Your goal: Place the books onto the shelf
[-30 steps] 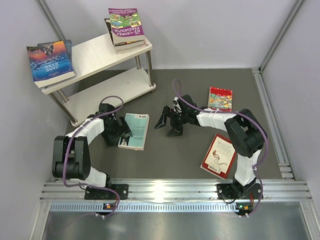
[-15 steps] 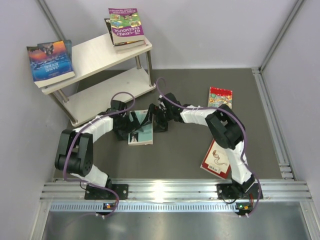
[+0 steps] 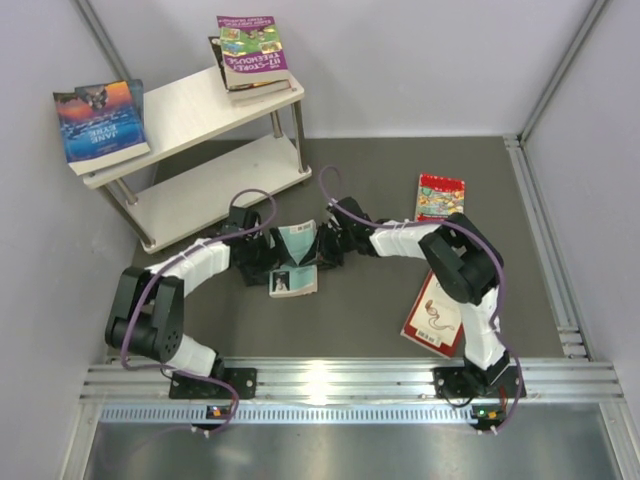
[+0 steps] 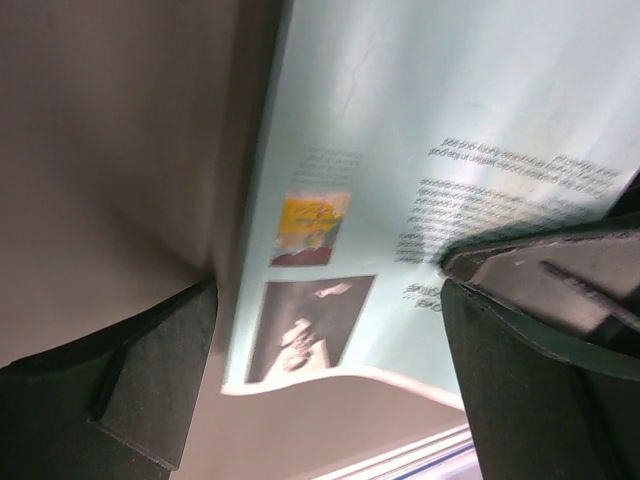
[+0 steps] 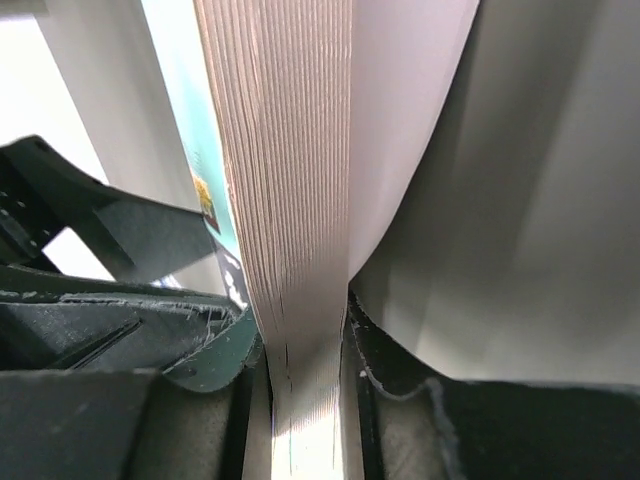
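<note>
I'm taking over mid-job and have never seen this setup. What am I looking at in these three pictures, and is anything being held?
Two robot arms sit bolted at the near edge of the table. The wide picture looks down from above; the other two come from a camera on each wrist. The right gripper pinches the page edge of the pale teal book; the left gripper stands open at that same book. A red book and a maroon book lie flat. The shelf carries blue sunset books and a purple-green pile.

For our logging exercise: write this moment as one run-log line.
left hand: open, straddling edge of teal book | right hand: shut on its pages | shelf: two stacks on top
</note>
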You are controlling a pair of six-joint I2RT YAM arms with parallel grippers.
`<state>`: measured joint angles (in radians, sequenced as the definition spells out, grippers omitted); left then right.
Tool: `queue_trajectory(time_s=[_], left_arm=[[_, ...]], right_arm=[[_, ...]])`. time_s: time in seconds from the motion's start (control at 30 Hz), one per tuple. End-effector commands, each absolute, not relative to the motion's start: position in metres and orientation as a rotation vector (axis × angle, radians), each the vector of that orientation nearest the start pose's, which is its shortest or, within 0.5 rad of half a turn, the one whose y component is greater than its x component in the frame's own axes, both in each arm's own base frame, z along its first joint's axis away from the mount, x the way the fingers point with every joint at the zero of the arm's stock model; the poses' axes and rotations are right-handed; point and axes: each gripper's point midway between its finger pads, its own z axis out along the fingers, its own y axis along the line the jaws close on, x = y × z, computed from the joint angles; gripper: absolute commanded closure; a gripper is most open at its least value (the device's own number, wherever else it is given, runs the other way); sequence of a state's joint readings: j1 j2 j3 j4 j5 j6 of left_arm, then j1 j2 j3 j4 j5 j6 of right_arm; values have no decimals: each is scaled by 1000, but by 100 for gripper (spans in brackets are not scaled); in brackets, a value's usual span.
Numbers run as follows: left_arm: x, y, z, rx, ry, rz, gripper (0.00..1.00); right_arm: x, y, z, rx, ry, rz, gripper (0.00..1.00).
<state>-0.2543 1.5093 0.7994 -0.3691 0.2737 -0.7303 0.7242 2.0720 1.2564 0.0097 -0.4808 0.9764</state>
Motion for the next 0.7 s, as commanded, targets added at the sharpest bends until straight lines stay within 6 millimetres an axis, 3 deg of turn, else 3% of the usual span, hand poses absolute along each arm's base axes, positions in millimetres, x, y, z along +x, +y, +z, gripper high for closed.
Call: queue_trajectory(time_s=[0.0, 0.13, 0.2, 0.23, 0.33, 0.37, 0.43, 0.47, 0.5, 0.67], left_arm=[[268, -141, 65, -402, 2680, -508, 2], [272, -136, 129, -220, 2519, -361, 1], [263, -141, 150, -115, 2462, -314, 1], [256, -153, 163, -47, 2432, -331, 1], [246, -164, 171, 70, 2411, -260, 1], [234, -182, 167, 173, 2417, -245, 1], [232, -188, 171, 244, 2377, -134, 1], [218, -198, 168, 330, 2381, -98, 1], [217, -202, 164, 351, 2384, -51, 1], [202, -227, 167, 463, 2313, -48, 1]], right_arm=[[269, 398, 69, 24, 2735, 1298, 100], [261, 385, 87, 34, 2763, 1321, 100], [259, 380, 97, 35, 2765, 1321, 100], [257, 376, 101, 39, 2786, 1314, 100], [253, 376, 113, 46, 2812, 1339, 100], [253, 377, 118, 43, 2810, 1351, 100], [255, 379, 131, 38, 2795, 1387, 100], [254, 377, 134, 45, 2806, 1386, 100], [257, 375, 137, 54, 2805, 1390, 100], [267, 366, 157, 47, 2790, 1425, 100]])
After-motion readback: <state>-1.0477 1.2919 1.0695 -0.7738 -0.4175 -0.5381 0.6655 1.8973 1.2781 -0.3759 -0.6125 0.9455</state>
